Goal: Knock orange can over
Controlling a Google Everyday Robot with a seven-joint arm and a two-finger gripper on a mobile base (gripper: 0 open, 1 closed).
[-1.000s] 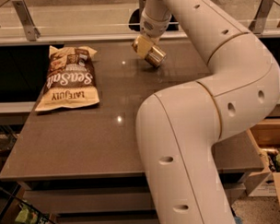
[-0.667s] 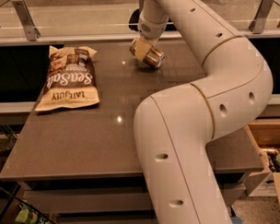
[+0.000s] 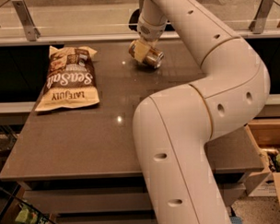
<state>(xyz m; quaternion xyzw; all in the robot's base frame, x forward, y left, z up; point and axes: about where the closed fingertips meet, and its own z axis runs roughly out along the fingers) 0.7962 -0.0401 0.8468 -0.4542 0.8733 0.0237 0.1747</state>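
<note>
Brown bench [image 3: 85, 134], far edge: the orange can [image 3: 146, 54] has tipped lower — it leans nearly on its side at the jaws, whose state you can't tell — so the knock looks almost done.

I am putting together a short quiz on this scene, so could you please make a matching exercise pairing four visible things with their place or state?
Things:
1. orange can
2. chip bag
3. gripper
4. cardboard box

Places or states:
A. lying flat on the left of the table
B. below table level, off to the right
C. tipped off upright, near the table's far edge
D. at the arm's end, right at the orange can

Pairs: 1-C, 2-A, 3-D, 4-B.
</note>
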